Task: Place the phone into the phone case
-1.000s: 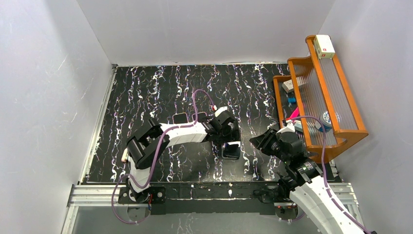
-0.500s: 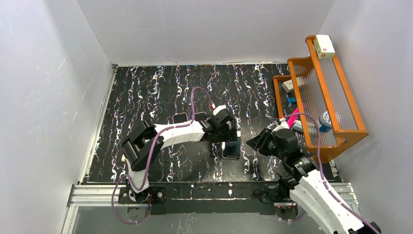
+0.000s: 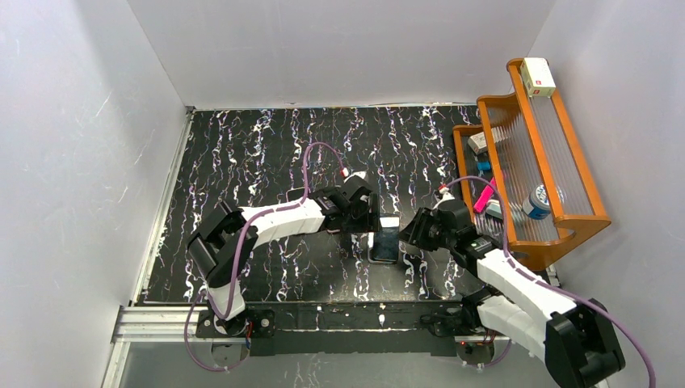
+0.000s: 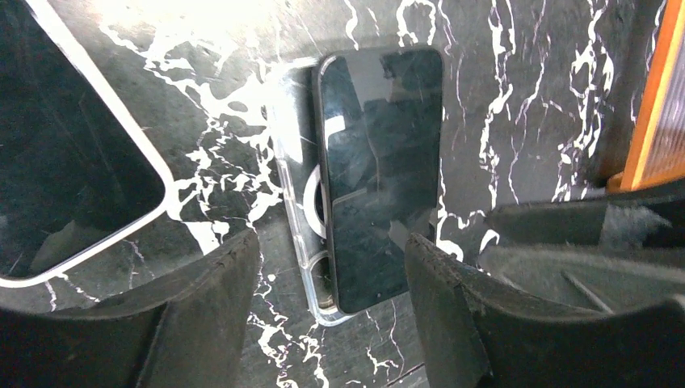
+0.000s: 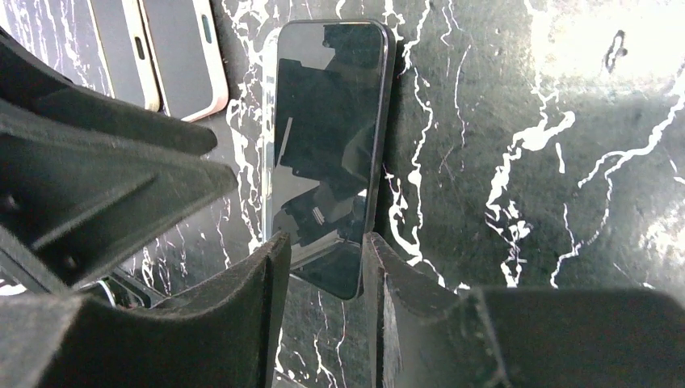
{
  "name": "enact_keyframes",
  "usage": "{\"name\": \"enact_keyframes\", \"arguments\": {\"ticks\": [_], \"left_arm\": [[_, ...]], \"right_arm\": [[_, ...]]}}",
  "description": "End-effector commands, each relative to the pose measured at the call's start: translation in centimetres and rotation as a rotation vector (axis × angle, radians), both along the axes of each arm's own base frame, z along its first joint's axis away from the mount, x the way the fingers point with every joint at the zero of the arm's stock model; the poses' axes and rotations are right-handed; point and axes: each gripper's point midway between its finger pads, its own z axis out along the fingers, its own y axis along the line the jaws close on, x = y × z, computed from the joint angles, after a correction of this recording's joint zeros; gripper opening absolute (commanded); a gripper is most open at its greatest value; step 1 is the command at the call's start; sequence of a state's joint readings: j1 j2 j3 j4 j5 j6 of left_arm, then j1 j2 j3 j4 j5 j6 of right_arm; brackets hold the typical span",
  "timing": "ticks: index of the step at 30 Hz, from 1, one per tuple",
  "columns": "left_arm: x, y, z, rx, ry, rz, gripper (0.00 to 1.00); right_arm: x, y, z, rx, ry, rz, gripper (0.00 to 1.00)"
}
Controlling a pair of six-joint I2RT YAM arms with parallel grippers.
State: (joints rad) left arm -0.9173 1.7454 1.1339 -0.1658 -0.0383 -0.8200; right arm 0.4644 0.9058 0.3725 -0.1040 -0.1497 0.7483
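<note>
The right gripper [image 5: 321, 246] stands at the phone's [image 5: 327, 137] near end, jaws a narrow gap apart; that end shows in the gap, and I cannot tell whether the pads touch it. The left gripper [image 4: 329, 246] is partly open and holds nothing, with the phone just beyond its fingers [image 4: 214, 295]. The phone lies face up on the clear case [image 4: 295, 194], shifted toward one side and not seated. Farther off, an orange rack [image 3: 557, 206] stands on the table [image 3: 266, 145].

i get only a clear sliver of the phone case [image 4: 292, 137] beside the phone [image 4: 380, 170]; the right gripper [image 5: 325, 241] covers part of its near end, seating unclear.
</note>
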Motion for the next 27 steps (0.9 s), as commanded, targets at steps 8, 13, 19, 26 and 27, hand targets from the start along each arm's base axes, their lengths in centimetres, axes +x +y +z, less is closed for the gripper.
{"name": "enact_keyframes", "arguments": {"ticks": [8, 13, 19, 26, 27], "left_arm": [[-1.9, 0.2, -3.1, -0.011, 0.047, -0.100, 0.61], [-2.0, -0.2, -3.9, -0.041, 0.037, -0.121, 0.60], [-2.4, -1.0, -4.8, -0.068, 0.045, -0.169, 0.52], [-2.8, -1.6, -5.2, -0.118, 0.062, -0.167, 0.32], [-2.8, -1.5, -5.2, -0.120, 0.061, -0.164, 0.30]], "right_arm": [[3.2, 1.3, -0.3, -0.011, -0.044, 0.050, 0.43], [3.4, 1.5, -1.3, -0.029, -0.044, 0.080, 0.42], [3.1, 2.7, -2.0, -0.008, -0.044, 0.176, 0.40], [2.6, 4.2, -0.4, 0.062, -0.092, 0.280, 0.19], [2.6, 4.3, -0.3, 0.062, -0.098, 0.291, 0.19]]}}
